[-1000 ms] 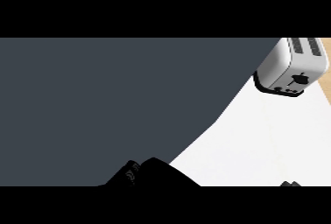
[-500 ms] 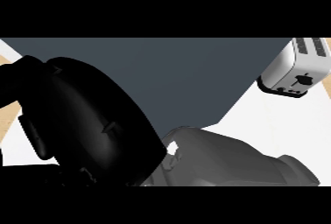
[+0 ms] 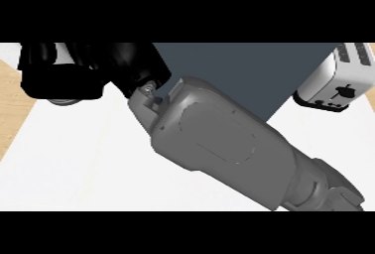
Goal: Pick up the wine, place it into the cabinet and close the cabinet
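Note:
My right forearm (image 3: 234,149) crosses the head view from the lower right toward the upper left. Its black hand (image 3: 95,67) sits at the upper left, fingers curled round a mostly hidden object that I take for the wine bottle (image 3: 64,101). Only a pale sliver between the fingers and a grey rounded end below the hand show. The dark slate cabinet door (image 3: 256,69) fills the top centre, just right of the hand and behind the forearm. The left hand does not show.
A white toaster (image 3: 333,79) stands at the right edge beside the door. The white counter top (image 3: 81,163) spreads below the hand. A wooden strip (image 3: 11,109) runs along the left edge.
The arm has come up from the lower edge and swung to the upper left. The black hand now sits higher and smaller. The dark door covers less of the view than before.

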Robot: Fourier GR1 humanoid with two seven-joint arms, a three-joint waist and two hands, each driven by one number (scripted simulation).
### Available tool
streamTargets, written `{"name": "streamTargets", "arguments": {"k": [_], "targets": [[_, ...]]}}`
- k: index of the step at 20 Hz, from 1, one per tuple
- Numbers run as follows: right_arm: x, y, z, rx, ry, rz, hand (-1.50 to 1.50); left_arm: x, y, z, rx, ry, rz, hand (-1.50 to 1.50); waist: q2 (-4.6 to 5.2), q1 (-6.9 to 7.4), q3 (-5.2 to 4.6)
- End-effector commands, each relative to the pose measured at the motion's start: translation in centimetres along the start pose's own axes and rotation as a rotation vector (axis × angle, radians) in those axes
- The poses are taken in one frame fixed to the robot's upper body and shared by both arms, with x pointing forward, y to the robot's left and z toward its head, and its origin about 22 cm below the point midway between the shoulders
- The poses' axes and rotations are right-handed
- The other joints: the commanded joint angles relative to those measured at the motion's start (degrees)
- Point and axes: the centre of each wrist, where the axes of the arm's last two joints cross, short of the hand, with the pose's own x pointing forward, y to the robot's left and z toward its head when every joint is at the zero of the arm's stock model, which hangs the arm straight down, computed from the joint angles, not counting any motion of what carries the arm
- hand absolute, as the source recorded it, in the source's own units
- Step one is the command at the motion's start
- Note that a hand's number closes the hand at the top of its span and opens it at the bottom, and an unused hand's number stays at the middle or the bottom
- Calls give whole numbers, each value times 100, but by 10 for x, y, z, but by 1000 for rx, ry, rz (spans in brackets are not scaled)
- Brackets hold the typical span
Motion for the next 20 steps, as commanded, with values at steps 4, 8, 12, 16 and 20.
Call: {"name": "streamTargets", "arguments": {"k": [4, 8, 12, 16, 20], "targets": [[-57, -38, -26, -114, 101, 53, 150, 11, 4, -7, -3, -23, -8, 150, 95, -44, 16], [-75, -70, -26, -149, 109, 102, 150, 8, 1, -5, 1, -22, -10, 150, 141, -15, 13], [-92, -75, -23, -162, 106, 132, 150, 16, 0, -12, 7, -34, -23, 150, 146, -82, 26], [-98, -90, -23, -194, 96, 157, 150, 12, 2, -10, 7, -34, -15, 150, 205, -158, 8], [-102, -86, -25, -169, 94, 164, 150, 14, -4, -16, 5, -45, -10, 150, 214, -193, 18]]}}
